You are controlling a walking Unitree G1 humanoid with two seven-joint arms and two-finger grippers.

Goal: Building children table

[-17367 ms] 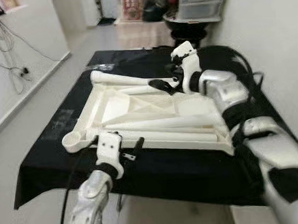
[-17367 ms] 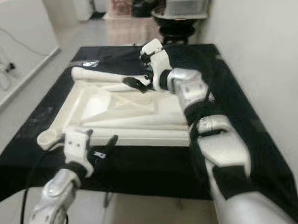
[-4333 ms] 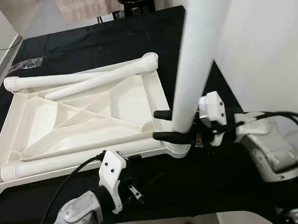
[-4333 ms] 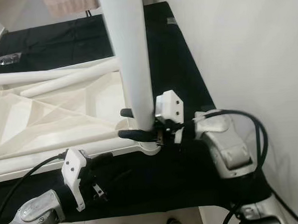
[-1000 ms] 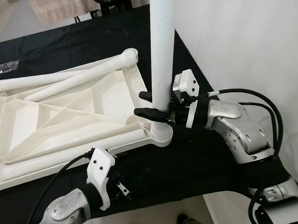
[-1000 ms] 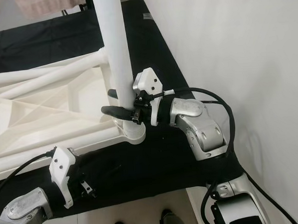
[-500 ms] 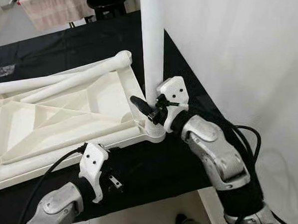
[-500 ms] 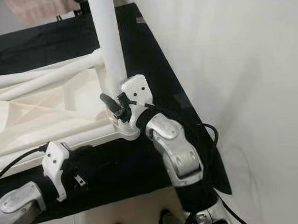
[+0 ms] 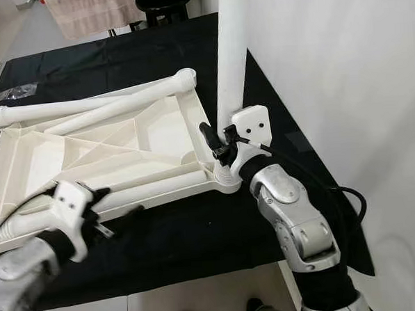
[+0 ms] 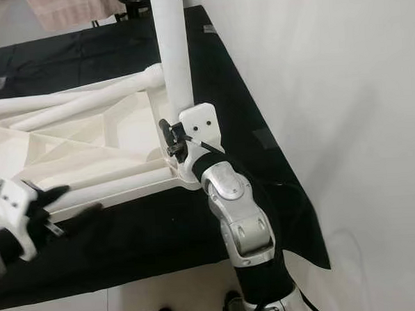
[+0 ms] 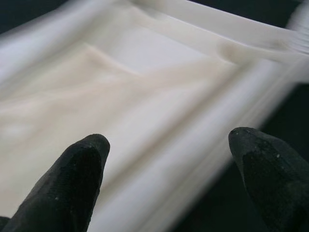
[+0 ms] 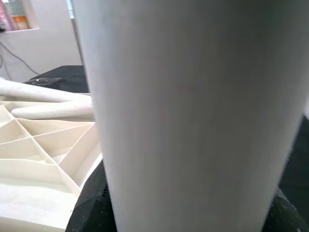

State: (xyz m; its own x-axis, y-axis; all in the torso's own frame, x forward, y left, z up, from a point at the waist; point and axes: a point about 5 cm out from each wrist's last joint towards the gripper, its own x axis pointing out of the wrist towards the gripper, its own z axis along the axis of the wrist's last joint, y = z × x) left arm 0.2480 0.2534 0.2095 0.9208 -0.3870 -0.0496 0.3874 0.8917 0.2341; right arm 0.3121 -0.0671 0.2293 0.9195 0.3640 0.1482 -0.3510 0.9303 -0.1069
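Black cloth lies bare along the near edge — open passage there. The upright leg and right gripper crowd the tabletop corner; the wall closes the right — loose legs block the far rim.

Home interior, probably a hallway or spare room: plain white wall on the robot's right, pale tiled floor, low table under a black cloth, pinkish towel or rug and a dark stool beyond it.
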